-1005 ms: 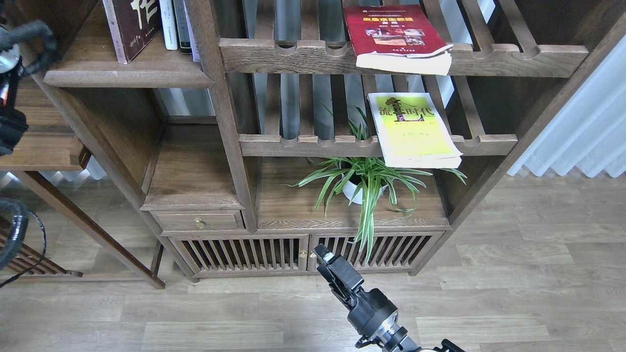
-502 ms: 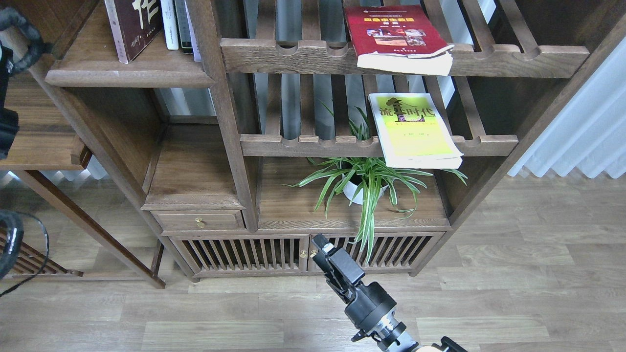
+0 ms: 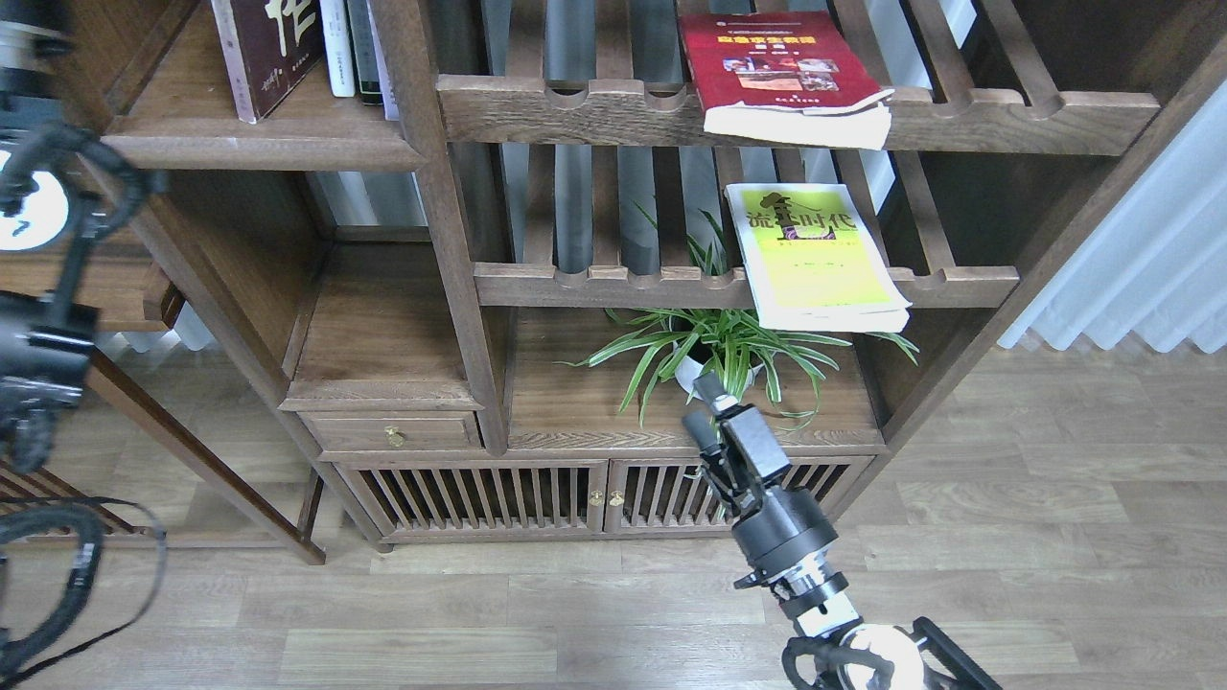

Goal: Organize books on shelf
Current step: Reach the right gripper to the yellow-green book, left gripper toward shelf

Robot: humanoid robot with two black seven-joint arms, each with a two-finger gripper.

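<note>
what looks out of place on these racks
Two books lie flat, overhanging the slatted racks: the red book on the upper rack, pages splayed, and the yellow-green book below, askew. The maroon book stands upright.

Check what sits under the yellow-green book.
The yellow-green book lies on a slatted rack, overhanging its front rail. Below it, a potted spider plant stands; the book hides part of its leaves.

Right gripper (image 3: 705, 410) hangs in front of the green spider plant in its white pot (image 3: 714, 350), fingers slightly parted, empty. Yellow-green paperback (image 3: 813, 257) lies on lower slatted rack (image 3: 671, 285); red paperback (image 3: 781, 72) on upper rack (image 3: 1007, 107); maroon book (image 3: 264, 48) upright on solid dark-brown shelf (image 3: 259, 144).
</note>
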